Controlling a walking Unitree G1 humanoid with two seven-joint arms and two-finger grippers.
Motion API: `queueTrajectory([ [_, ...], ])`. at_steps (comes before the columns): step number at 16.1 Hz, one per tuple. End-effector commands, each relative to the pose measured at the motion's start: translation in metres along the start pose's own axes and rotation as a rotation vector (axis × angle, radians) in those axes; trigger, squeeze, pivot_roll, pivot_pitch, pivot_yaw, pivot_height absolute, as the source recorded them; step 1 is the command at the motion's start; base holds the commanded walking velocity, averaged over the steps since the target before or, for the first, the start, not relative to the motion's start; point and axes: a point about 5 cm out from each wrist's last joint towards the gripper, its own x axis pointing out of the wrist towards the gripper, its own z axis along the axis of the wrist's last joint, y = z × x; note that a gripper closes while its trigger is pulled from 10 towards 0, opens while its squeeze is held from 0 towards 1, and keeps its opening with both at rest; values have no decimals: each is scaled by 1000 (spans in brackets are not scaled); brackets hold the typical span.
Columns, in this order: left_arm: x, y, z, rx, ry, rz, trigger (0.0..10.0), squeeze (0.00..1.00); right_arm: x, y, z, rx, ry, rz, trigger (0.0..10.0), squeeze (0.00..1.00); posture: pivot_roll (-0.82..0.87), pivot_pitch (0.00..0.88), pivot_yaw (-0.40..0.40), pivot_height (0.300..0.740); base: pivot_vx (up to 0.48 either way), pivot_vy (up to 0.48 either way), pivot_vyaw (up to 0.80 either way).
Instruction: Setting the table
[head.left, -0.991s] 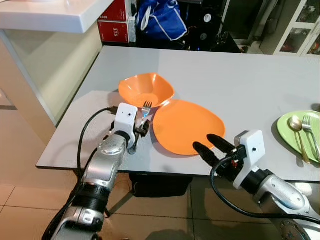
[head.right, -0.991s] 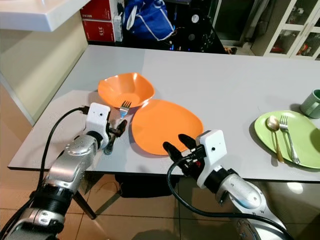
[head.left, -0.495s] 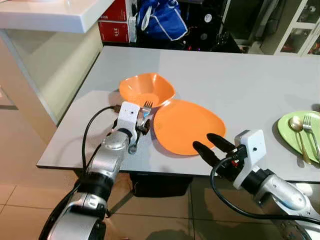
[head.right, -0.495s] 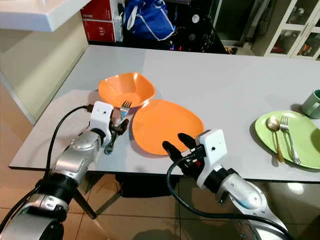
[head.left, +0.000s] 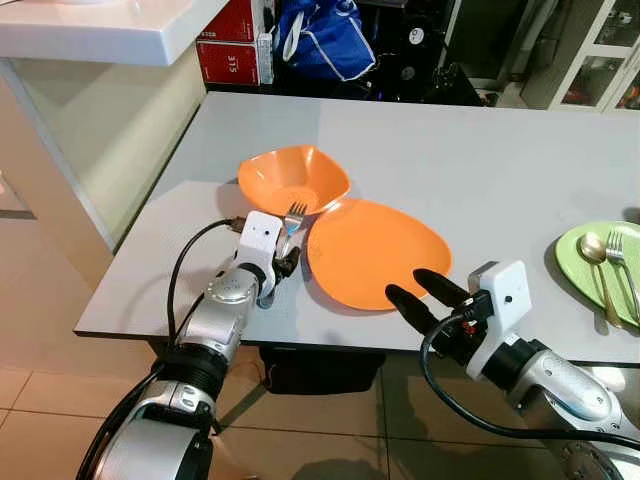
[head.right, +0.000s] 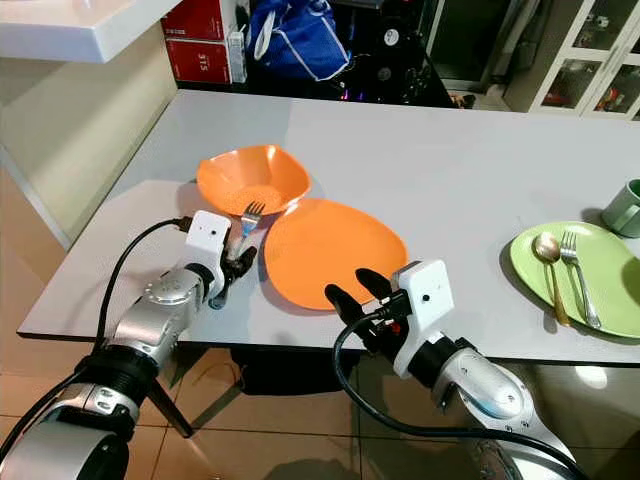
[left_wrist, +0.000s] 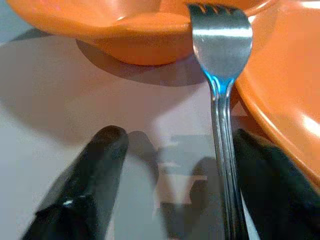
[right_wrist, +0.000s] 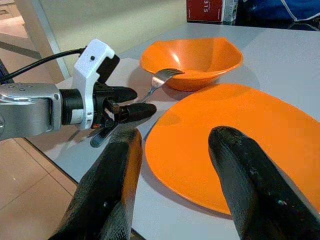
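An orange bowl (head.left: 293, 178) and an orange plate (head.left: 375, 252) sit side by side near the table's front left. A metal fork (head.left: 293, 214) lies in the gap between them, its tines propped on the bowl's rim (left_wrist: 220, 45). My left gripper (head.left: 283, 256) rests low on the table, open, with the fork's handle running between its fingers close to one finger (left_wrist: 260, 175). My right gripper (head.left: 420, 290) hovers open at the plate's near edge, nothing in it; across the plate it looks toward the left gripper (right_wrist: 125, 102).
A green plate (head.left: 575, 255) carrying a spoon (head.left: 592, 250) and a second fork (head.left: 620, 260) sits at the right, a green cup (head.right: 625, 207) beyond it. A white counter (head.left: 100, 30) stands left; a blue bag (head.left: 320, 40) and red boxes (head.left: 230, 50) stand behind the grey table (head.left: 480, 150).
My left wrist has shifted slightly right and its forearm has swung in under it. The fork, bowl, plate and right arm have stayed put.
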Motion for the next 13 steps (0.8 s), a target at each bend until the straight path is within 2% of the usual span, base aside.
queueTrajectory([
  [1,2,0,7,18,-17,-9,0,0,-3,-2,3,2,-7,-16,10000,0,-111,0,7,740,0,0,0],
  [13,3,0,5,9,-10,-21,0,0,-2,-3,4,-2,-8,-22,10000,0,-110,0,8,740,0,0,0],
])
